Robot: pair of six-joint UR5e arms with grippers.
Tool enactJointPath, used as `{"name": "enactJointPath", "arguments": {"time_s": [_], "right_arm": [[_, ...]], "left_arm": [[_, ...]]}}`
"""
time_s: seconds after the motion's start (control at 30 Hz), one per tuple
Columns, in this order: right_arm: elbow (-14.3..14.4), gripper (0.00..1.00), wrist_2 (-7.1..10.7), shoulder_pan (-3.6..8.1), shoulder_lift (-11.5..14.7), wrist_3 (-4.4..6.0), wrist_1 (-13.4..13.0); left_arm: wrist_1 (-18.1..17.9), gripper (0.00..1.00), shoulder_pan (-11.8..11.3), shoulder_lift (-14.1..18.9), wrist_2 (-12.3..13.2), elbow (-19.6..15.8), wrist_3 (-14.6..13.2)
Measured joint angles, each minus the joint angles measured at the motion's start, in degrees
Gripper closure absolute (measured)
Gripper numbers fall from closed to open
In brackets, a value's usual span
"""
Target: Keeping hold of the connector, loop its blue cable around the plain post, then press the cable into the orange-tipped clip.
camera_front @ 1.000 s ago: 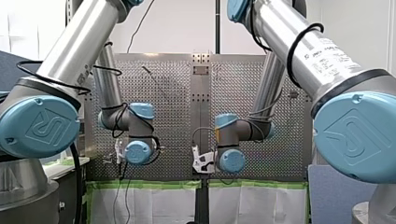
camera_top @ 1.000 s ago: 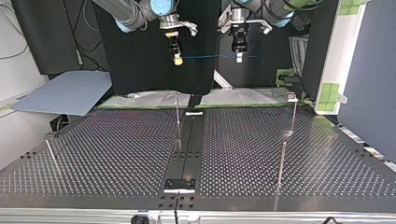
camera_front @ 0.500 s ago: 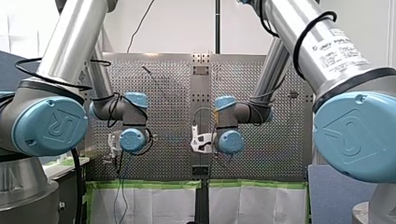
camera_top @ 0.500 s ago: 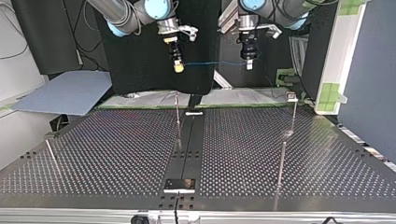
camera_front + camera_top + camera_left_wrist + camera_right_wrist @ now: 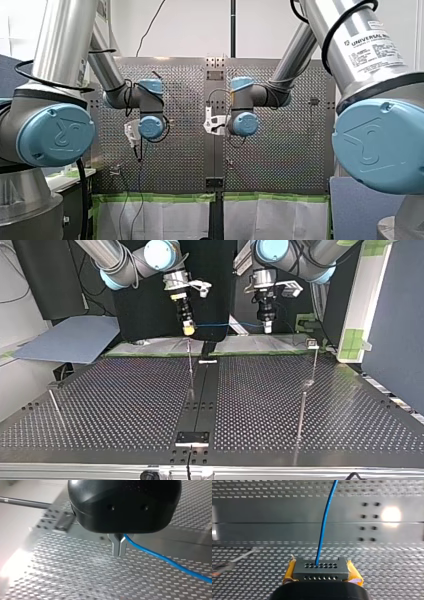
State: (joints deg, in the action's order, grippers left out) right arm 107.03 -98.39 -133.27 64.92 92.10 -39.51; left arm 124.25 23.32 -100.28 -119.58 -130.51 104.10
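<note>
Right pincer (image 5: 187,329) higher, around perforated grey connector (image 5: 321,570).

Robotics lab, no question. Flanking an upright perforated metal board (image 5: 125,405): my left arm (image 5: 65,45) and my right arm (image 5: 360,50), industrial silver tubing with blue joint caps, maker's label printed on the right one. Hole grid across the whole board surface, dark rail down its middle. Green tape (image 5: 150,197) along the board edge on the arms' side, white sheets (image 5: 165,220) hanging below it. Black cloth (image 5: 145,310) draped behind the arms as a backdrop. Loose black cable (image 5: 150,25) down a bare white wall. Blue-grey board (image 5: 65,340) lying off to the top view's left.
</note>
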Motion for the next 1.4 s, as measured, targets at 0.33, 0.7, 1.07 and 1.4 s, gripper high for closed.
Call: {"name": "enactJointPath", "arguments": {"time_s": [0.33,0.7,1.07,1.4], "right_arm": [[-4.2,1.0,0.15,1.2,5.5,0.24,5.5],[-7.3,1.0,2.92,2.48,11.7,0.27,10.1],[-9.1,1.0,9.15,2.86,15.0,-0.01,11.1],[-14.1,1.0,11.08,2.96,11.7,0.15,12.9]], "left_arm": [[5.4,1.0,-0.4,5.4,-2.1,2.6,0.2],[12.0,1.0,-2.7,12.0,-6.4,7.1,-1.1],[18.5,1.0,-3.9,18.5,-6.7,13.1,-0.5],[24.3,1.0,-5.4,23.6,-6.1,19.0,-1.0]]}}
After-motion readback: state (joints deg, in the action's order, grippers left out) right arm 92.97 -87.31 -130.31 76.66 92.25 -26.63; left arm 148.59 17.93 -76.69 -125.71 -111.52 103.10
